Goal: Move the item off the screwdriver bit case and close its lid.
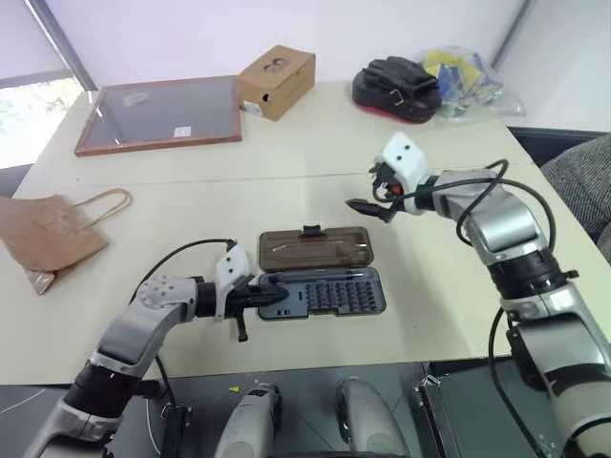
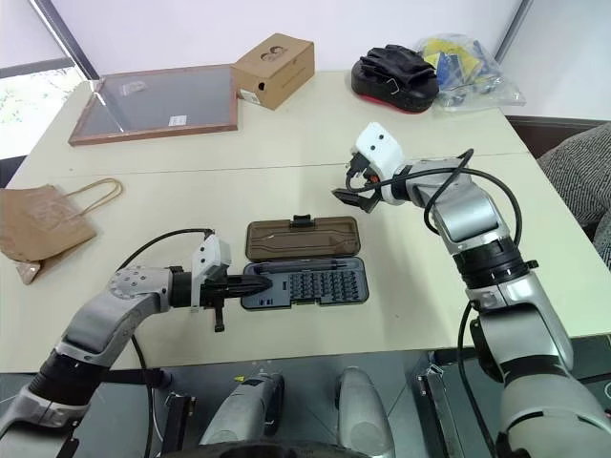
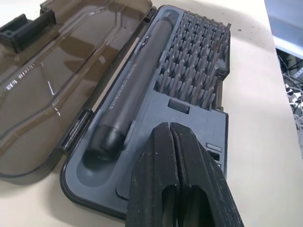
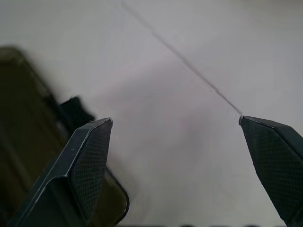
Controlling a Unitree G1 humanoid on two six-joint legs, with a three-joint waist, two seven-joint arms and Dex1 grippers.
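The brown paper bag (image 1: 48, 239) with loop handles lies flat at the table's left edge, well apart from the case. The screwdriver bit case (image 1: 325, 293) sits open at front centre, its smoky-brown lid (image 1: 315, 248) laid back flat on the table with the black latch (image 1: 311, 231) on its far edge. A dark driver handle (image 3: 132, 90) and rows of bits (image 3: 199, 66) fill the tray. My left gripper (image 1: 272, 296) is shut with nothing between its fingers, its tips over the tray's left end. Beyond the lid's right end, my right gripper (image 1: 368, 205) hovers open above the table.
At the back stand a wood-framed panel (image 1: 162, 114), a cardboard box (image 1: 277, 81), a black pouch (image 1: 396, 88) and a clear plastic bag of items (image 1: 468, 81). The table's front edge (image 1: 286, 367) runs just below the case. A seam (image 1: 239, 178) crosses the tabletop.
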